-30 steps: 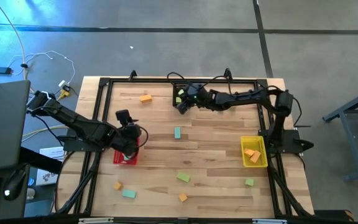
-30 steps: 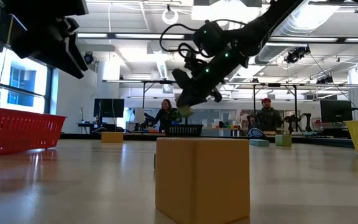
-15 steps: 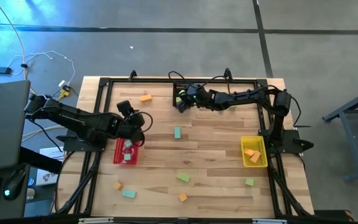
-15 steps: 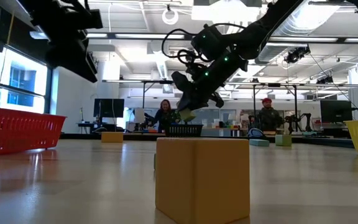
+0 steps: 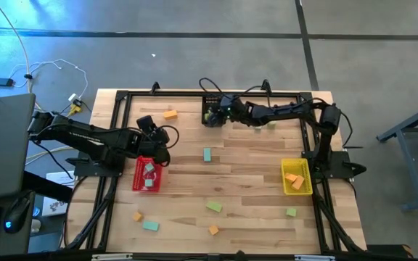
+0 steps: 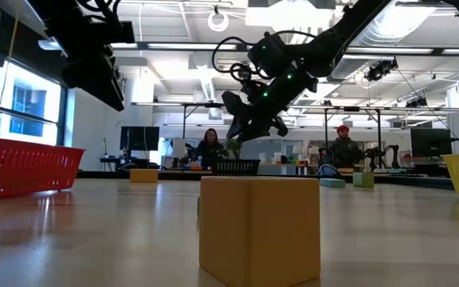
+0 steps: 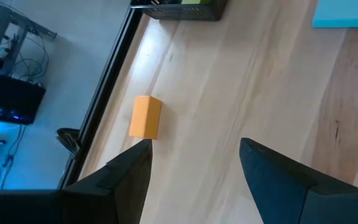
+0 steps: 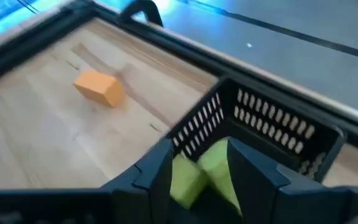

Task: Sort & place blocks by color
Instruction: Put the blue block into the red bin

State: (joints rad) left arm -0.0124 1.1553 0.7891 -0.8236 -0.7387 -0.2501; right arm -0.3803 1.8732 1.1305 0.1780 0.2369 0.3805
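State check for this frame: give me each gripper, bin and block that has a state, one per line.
Left gripper: open, empty, above the table beside the red bin.
Right gripper: over the black bin; a lime green block just released from its fingers.
Red bin: holds pale blocks.
Black bin: holds green blocks.
Yellow bin: holds orange blocks.
Orange block: loose on the table, unsorted.
Teal block: loose mid-table, unsorted.

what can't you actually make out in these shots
- Black bin contents: in the high view the right tool covers it; in the low view its wall hides them.
- Red bin contents: the low view shows only its wall.
- Lime green block: in the right wrist view, blurred, its lower part hidden by the tool's fingers.
- Teal block: cut off by the left wrist view's edge.
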